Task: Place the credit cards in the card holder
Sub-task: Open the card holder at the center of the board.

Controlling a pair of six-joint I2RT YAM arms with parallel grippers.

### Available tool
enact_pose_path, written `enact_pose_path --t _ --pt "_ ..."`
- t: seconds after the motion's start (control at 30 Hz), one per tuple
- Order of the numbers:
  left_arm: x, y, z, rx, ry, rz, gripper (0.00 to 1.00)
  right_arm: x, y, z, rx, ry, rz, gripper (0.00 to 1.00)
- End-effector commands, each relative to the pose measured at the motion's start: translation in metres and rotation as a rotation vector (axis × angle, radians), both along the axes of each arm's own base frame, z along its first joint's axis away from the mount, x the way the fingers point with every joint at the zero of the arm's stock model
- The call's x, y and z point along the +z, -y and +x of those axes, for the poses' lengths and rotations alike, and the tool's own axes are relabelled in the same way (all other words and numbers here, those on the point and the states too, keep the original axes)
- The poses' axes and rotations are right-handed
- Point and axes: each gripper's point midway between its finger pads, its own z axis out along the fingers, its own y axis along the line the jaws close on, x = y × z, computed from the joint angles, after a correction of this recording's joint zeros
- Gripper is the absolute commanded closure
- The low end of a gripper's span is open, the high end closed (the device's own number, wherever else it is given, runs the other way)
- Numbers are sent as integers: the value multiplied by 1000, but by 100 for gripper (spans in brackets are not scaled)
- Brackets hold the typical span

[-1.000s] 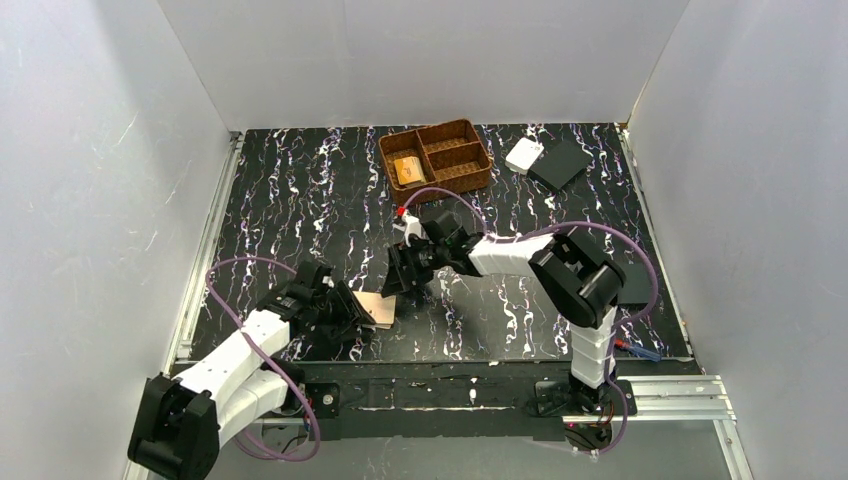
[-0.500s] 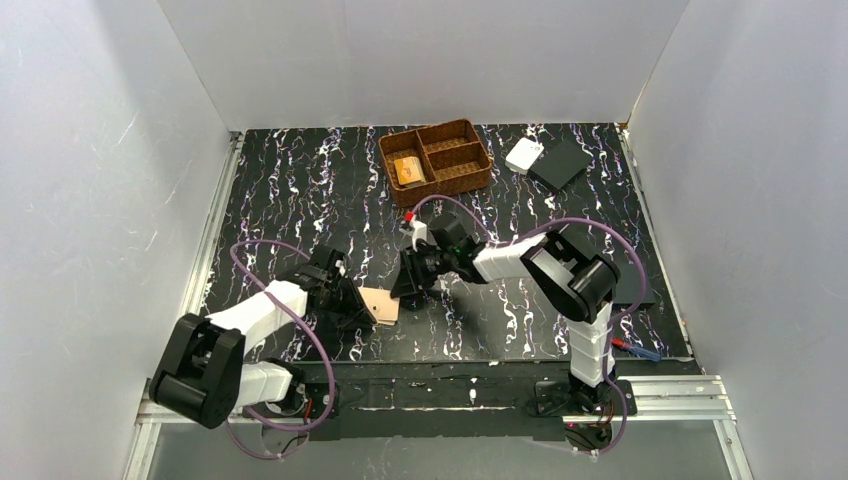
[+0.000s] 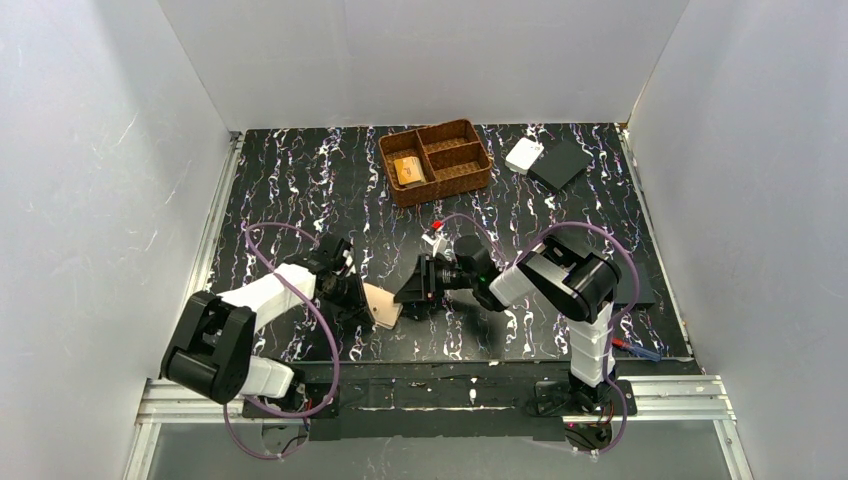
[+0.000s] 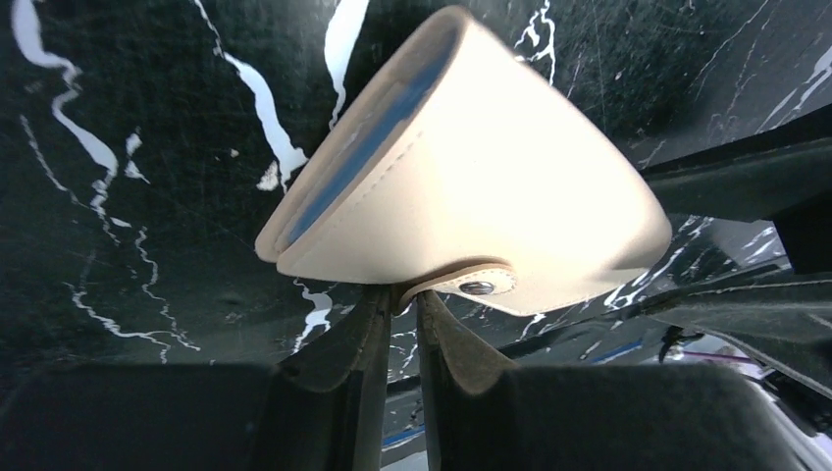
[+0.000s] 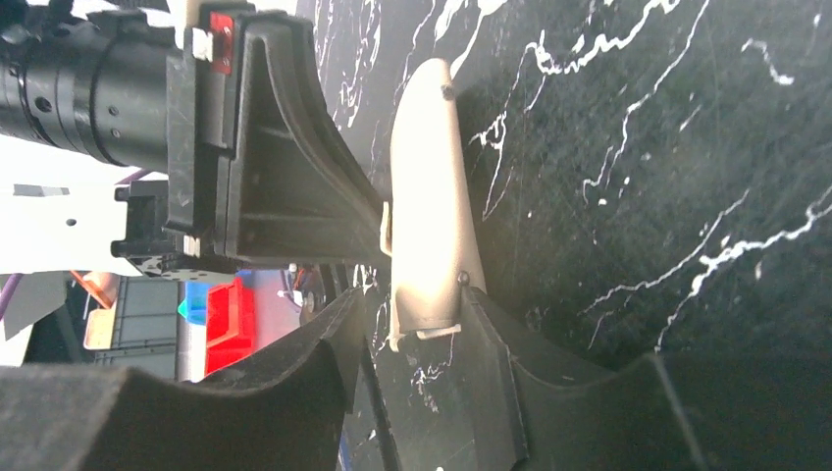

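I had the wallet up off the table near the front edge, caught between both arms. It hung half folded, pale tan outside, with a strip of blue lining showing at its open edge.

My left claw was drawn in narrow, its two fingers pinched on the small snap tab at the wallet's lower edge. So that side was holding the wallet.

My right claw faced it from the other side, about half open with the wallet's end between its fingers. One finger lay against the leather. The other stood apart from it with a dark gap between, so I could not call that a grip.

The cards lay well away at the far side, an orange stack in the left compartment of the brown woven basket. Right of the basket were a white piece and a black square, just beside each other.
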Motion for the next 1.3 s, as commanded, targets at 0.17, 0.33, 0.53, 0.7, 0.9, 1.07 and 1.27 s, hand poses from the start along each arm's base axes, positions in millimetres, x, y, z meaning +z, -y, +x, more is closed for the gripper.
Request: enact_pose_path --t 0.17,0.33,0.53,0.7,0.9,1.07,1.27 --pt "3 -8 43 -47 150 98 85 -2 -2 -32 74 19 -40 38" --pt "20 -9 35 -26 167 73 73 -32 12 -17 78 121 -282 31" --pt "45 -9 20 83 185 4 46 -47 30 3 93 253 -483 27" --pt "67 8 22 265 114 -126 46 -33 38 11 52 372 -599 17" --pt "59 22 40 392 43 -175 62 9 21 10 23 358 -487 42" --pt "48 10 45 428 6 -58 66 30 -1 2 39 304 -338 88" --pt "38 -2 43 413 -27 51 70 28 -15 0 61 279 -273 96"
